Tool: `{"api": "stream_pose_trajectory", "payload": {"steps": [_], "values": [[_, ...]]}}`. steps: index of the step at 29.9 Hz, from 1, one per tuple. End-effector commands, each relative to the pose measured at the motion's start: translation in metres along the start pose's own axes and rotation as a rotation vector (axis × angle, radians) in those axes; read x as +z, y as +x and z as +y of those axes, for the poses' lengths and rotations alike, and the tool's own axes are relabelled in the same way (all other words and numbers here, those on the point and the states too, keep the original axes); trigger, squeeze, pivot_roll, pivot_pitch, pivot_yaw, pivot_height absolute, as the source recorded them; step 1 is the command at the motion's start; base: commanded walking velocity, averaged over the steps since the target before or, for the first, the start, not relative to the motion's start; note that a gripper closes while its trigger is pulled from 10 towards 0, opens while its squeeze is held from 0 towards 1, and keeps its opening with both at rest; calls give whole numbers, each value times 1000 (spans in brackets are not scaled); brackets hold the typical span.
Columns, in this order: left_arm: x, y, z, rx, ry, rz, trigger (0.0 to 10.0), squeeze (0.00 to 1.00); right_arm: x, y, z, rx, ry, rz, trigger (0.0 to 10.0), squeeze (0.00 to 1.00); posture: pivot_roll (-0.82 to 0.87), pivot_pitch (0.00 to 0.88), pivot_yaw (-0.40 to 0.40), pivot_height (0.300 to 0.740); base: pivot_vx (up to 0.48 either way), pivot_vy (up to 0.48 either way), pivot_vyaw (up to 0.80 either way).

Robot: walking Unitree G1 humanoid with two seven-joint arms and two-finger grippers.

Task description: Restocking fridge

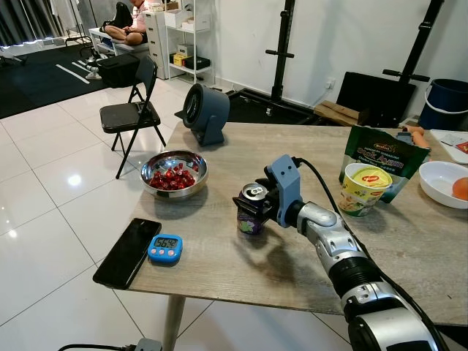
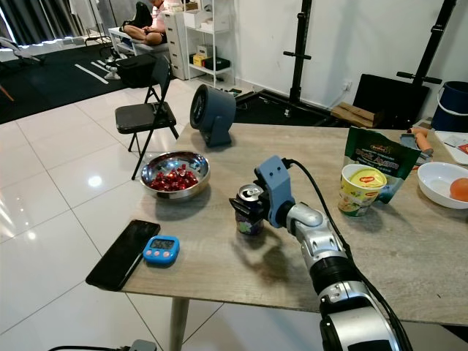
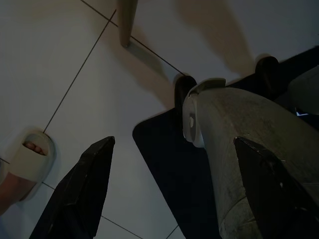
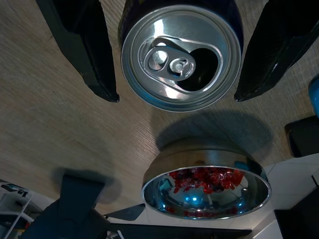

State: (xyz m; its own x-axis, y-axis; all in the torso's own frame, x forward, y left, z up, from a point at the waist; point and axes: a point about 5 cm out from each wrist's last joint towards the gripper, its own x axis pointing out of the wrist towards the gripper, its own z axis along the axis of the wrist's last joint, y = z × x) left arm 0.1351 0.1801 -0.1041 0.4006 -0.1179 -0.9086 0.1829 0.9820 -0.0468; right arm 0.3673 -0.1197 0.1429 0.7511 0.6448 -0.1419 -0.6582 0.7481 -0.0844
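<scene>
Right — purple drink can (image 1: 251, 212) stands upright near middle of wooden table (image 1: 219, 256), tab end up, mouth already open. Right gripper (image 4: 177, 64) reaches over it from robot's side; wrist view shows both black fingers (image 4: 87, 50) spread, one each side of can top, w/ visible gaps to the rim. Fingers apart, not clamped on can.

Steel bowl (image 1: 174, 172) of red-wrapped sweets sits just beyond can, toward robot's left. Black phone (image 1: 128, 251) lies flat at table's near-left corner, small blue timer (image 1: 164, 248) just beside it. Grey fan (image 1: 205, 111) stands at far edge. To robot's right of can: yellow noodle cup (image 1: 364, 189) in front of a green packet (image 1: 384, 157), then white bowl (image 1: 444, 183) holding sth orange at table's right end.

Folding chair (image 1: 131, 110) stands on tiled floor beyond table; a person sits far back.

Left gripper (image 3: 174, 189) hangs low by floor in dim light, fingers wide apart, nothing between them. Sandalled foot (image 3: 27, 159) on tiles nearby.
</scene>
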Motion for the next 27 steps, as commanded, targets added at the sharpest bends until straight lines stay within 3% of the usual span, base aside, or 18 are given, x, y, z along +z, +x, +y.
{"api": "stream_pose_trajectory", "payload": {"steps": [1,6,7,8,9,10,11,27], "values": [[-3,0,-3,-10,6,17,10000,0,0,3,1,4,11,11,10000,0,-23,0,2,740,0,0,0],[-4,1,-4,-11,7,18,10000,0,-1,2,1,0,16,17,10000,0,-23,0,2,740,0,0,0],[-4,1,-5,-11,8,19,10000,0,-1,2,1,0,18,19,8549,0,-23,0,2,740,0,0,0],[-4,1,-5,-11,8,19,10000,0,-1,2,1,0,18,19,8549,0,-23,0,2,740,0,0,0],[-4,1,-5,-12,8,19,10000,0,-2,2,1,0,21,20,6196,0,-23,0,2,740,0,0,0],[-4,1,-5,-12,8,18,10000,0,-2,2,1,1,22,21,1882,0,-23,0,2,740,0,0,0],[-4,1,-5,-12,8,18,10000,0,-2,2,1,1,21,22,0,0,-23,0,2,740,0,0,0],[-5,0,-1,-8,6,19,10000,0,0,2,1,3,18,17,0,0,-23,0,2,740,0,0,0]]}}
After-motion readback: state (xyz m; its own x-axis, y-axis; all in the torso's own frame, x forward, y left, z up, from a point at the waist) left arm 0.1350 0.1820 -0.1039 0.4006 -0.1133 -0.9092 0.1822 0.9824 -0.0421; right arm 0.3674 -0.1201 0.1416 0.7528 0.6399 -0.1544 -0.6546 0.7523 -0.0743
